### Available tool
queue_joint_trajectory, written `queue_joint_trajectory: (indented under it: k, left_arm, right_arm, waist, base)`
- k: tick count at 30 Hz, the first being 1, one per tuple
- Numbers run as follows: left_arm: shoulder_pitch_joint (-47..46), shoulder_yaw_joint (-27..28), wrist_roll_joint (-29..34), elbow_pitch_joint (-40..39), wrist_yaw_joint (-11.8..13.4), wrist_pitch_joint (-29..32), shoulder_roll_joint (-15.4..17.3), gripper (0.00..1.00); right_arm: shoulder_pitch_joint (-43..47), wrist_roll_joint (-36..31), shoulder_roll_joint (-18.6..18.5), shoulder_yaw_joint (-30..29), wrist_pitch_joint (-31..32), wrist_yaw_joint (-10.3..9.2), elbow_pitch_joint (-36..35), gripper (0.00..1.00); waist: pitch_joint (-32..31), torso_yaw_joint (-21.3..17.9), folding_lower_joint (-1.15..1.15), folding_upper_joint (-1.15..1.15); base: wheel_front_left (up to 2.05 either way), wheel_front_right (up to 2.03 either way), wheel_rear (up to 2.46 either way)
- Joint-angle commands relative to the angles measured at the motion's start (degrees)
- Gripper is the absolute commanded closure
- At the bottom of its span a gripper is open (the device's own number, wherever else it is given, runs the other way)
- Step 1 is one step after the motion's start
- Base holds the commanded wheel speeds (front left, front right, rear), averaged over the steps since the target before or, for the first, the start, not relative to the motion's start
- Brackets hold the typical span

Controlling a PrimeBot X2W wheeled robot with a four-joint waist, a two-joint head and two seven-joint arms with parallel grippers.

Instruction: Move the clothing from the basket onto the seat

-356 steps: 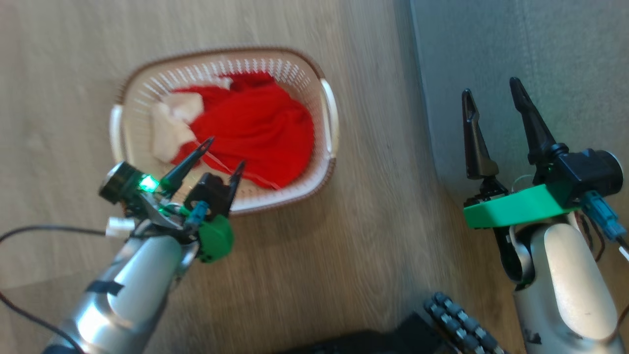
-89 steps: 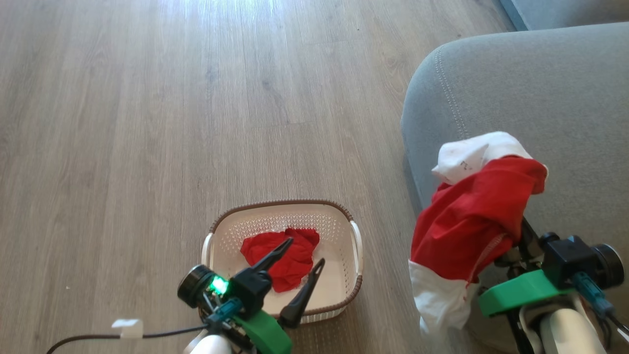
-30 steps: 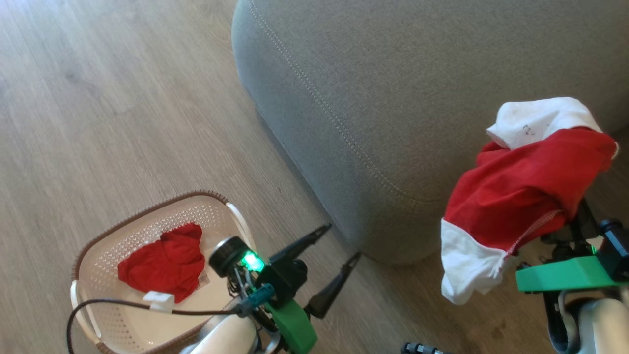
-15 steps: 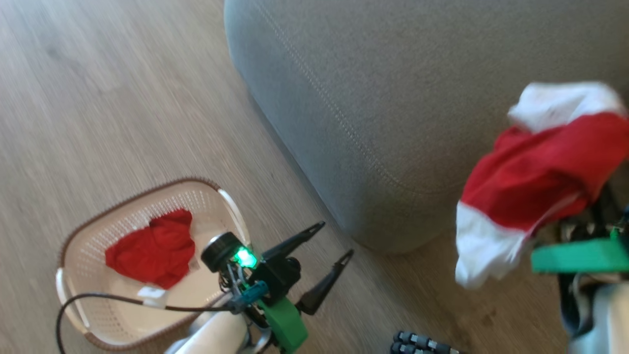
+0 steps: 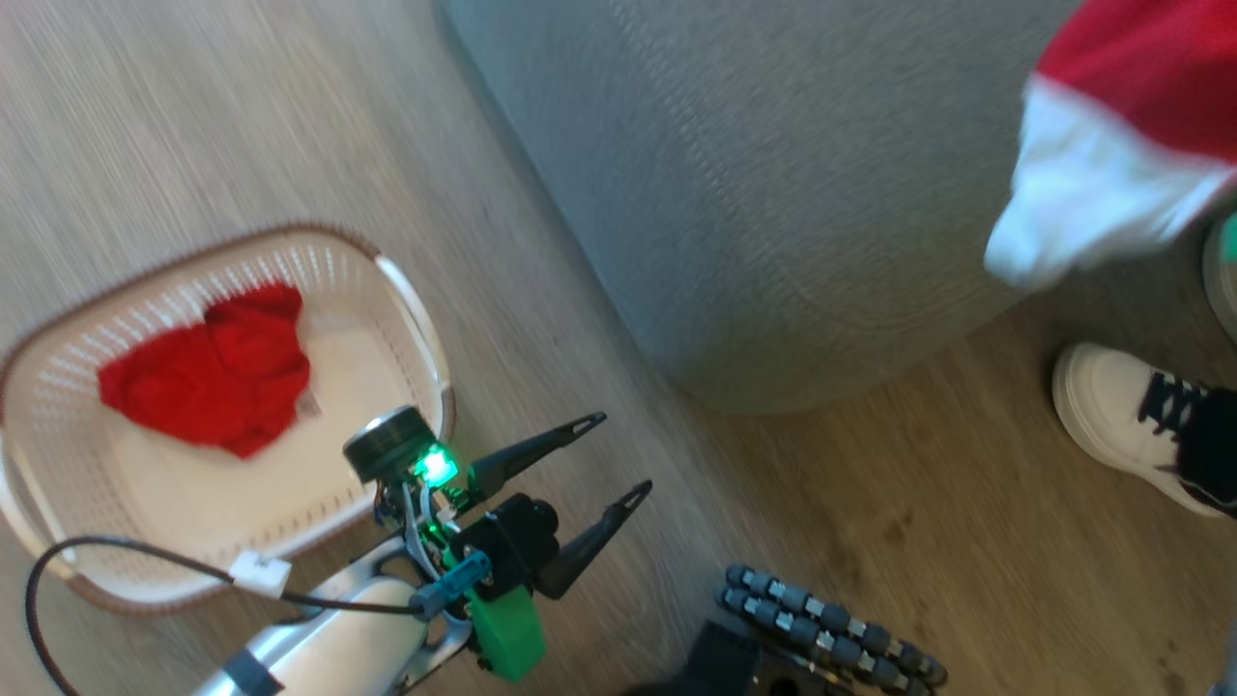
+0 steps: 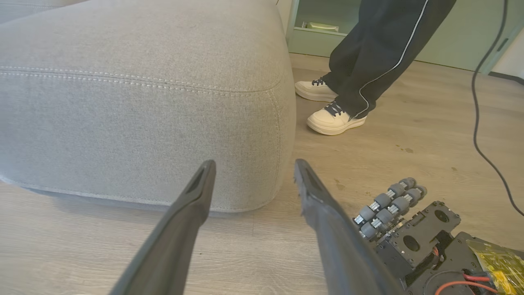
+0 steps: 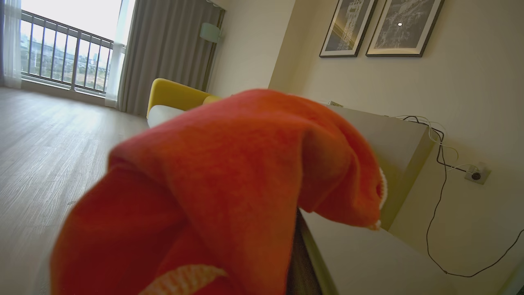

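Left end effector (image 5: 620,452) (image 6: 254,164) wide open, empty, low over the floor (image 5: 870,503) between basket (image 5: 425,338) and seat (image 5: 773,193). Its fingers aim at the seat's rounded corner. Right end effector is closed on the garment (image 5: 1140,77) it carries, with the jaws themselves buried under the cloth. That garment hangs in the air over the seat's right side, white hem down. It looks clear of the cushion, though the head view is too blurred to be sure. Second garment (image 5: 208,372), red and crumpled, lies off-centre in the basket. Basket sits on the floor near the seat, not touching it. Person's shoe (image 5: 1111,406) is on the floor beside the seat. Robot's roller wheel (image 5: 831,623) is just right of the left arm.
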Motion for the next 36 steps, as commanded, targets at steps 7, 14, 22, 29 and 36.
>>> queue_joint_trajectory:
  k: [7, 14, 22, 29, 36]
  left_arm:
    - [-4.5, -4.2, 1.7, -5.4, 0.0, -0.3, 4.1, 0.00]
    - [-7.1, -9.4, 1.5, -5.8, 0.0, -0.3, 4.3, 0.00]
    - [-8.9, -9.1, 1.2, -6.4, 0.0, -0.3, 2.7, 0.00]
    - [-9.4, -7.9, 1.7, -7.1, 0.0, -0.3, 1.3, 0.00]
    - [-10.1, -7.4, 2.1, -7.6, 0.0, -0.3, 0.2, 0.00]
  right_arm:
    - [-13.1, 2.5, -7.5, -3.2, -0.4, -0.01, 4.5, 1.00]
    - [-24.2, 5.5, -13.9, -5.7, -0.4, -0.01, 16.5, 1.00]
    - [-35.8, 7.8, -18.7, -9.7, -0.4, -0.01, 37.9, 1.00]
    - [-42.5, 5.1, -19.9, -9.3, -0.4, -0.01, 48.4, 1.00]
    - [-44.2, 2.5, -20.0, -7.4, -0.4, -0.01, 57.3, 1.00]
  waist:
    - [11.4, 3.4, 0.00, 0.00]
    - [14.0, 7.3, 0.00, 0.00]
    - [16.3, 12.1, 0.00, 0.00]
    - [18.1, 15.3, 0.00, 0.00]
    - [19.3, 16.8, 0.00, 0.00]
  base:
    - [0.00, 0.00, 0.00]
    - [0.00, 0.00, 0.00]
    - [0.00, 0.00, 0.00]
    - [0.00, 0.00, 0.00]
    - [0.00, 0.00, 0.00]
